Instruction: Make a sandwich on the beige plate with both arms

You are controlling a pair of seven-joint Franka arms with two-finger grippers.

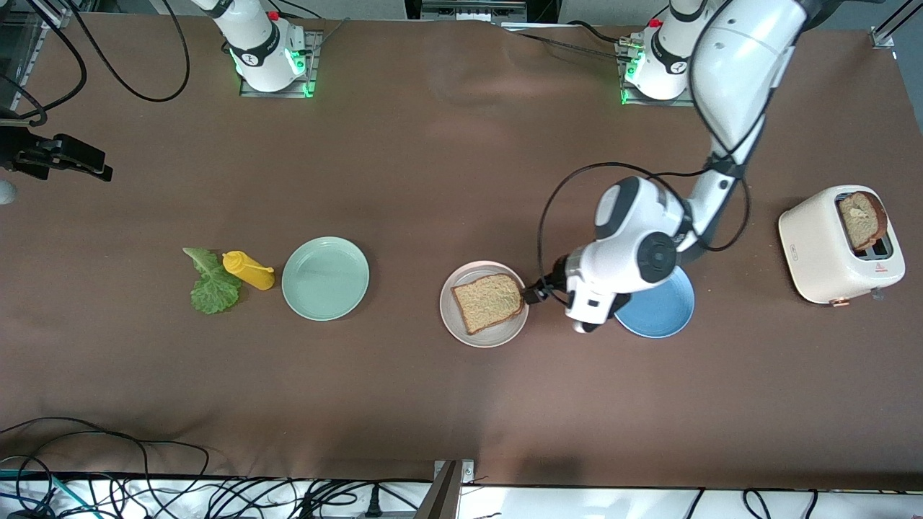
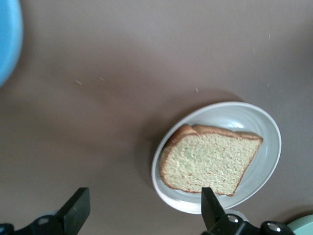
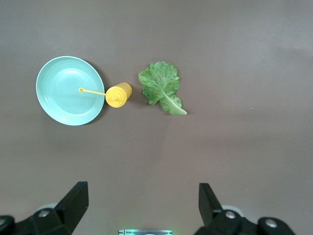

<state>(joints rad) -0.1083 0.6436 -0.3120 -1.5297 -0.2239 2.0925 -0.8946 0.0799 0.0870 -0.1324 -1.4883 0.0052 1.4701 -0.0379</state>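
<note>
Bread [image 1: 488, 302] is lying on your beige plate [image 1: 454, 321], both grippers, left [image 1: 539, 292] and right [image 3: 142, 203], are hanging wide open and empty, so lettuce [image 1: 211, 284] is waiting next.

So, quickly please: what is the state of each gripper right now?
Left gripper: open, holding nothing, beside the bread slice on the beige plate.
Right gripper: open, holding nothing, up over the table.
</note>
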